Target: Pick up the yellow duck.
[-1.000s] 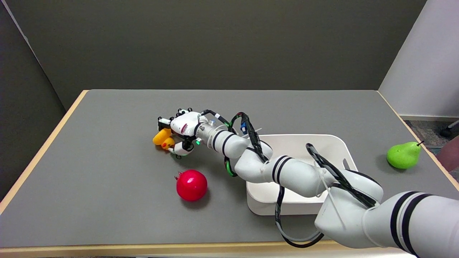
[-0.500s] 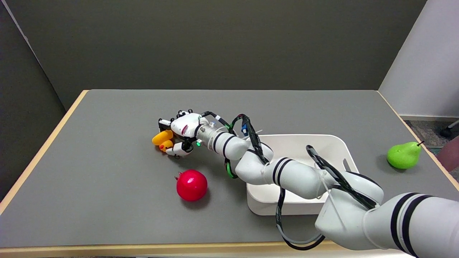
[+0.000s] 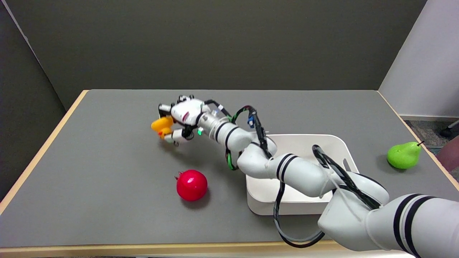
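Lifted since prev frame: right hand (image 3: 182,118) w/ yellow duck (image 3: 161,125), partly hidden.

Even, bright overhead light; soft shadows; sharp throughout.

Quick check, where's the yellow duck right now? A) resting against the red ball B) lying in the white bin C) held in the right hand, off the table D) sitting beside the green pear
C: the right hand grips the yellow duck clear of the table, its shadow falling below it, away from the white bin.
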### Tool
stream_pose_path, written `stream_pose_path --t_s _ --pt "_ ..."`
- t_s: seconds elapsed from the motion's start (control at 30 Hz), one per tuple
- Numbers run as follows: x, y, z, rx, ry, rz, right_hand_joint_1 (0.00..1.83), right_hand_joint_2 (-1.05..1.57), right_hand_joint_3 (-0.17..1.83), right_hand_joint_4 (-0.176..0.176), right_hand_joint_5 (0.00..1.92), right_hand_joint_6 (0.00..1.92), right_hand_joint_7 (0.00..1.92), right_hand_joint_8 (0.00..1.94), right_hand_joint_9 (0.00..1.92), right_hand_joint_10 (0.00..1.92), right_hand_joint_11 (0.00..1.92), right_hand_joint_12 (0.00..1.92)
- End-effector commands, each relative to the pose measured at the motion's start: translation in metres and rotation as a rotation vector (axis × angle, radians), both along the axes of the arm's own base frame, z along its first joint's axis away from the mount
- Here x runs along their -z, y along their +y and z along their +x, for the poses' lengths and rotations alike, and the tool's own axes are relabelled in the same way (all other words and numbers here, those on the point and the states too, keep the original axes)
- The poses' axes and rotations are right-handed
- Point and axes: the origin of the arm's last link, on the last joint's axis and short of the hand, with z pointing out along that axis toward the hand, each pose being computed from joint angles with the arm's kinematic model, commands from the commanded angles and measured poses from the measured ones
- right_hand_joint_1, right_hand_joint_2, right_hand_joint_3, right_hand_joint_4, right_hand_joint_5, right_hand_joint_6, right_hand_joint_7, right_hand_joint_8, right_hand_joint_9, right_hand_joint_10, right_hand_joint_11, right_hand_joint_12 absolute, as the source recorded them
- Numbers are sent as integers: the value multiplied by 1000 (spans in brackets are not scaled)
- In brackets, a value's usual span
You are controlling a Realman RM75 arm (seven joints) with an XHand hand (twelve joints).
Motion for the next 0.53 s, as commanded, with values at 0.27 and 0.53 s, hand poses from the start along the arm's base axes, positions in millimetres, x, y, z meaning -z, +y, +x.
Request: stream_pose_path --t_s 0.27,0.53 --pt "-140 11 127 -430 39 -289 813 1191 334 129 574 1639 598 841 562 1092 145 1212" --pt "-253 65 114 -462 -89 -549 830 1184 335 115 585 1625 625 845 581 1124 181 1263"
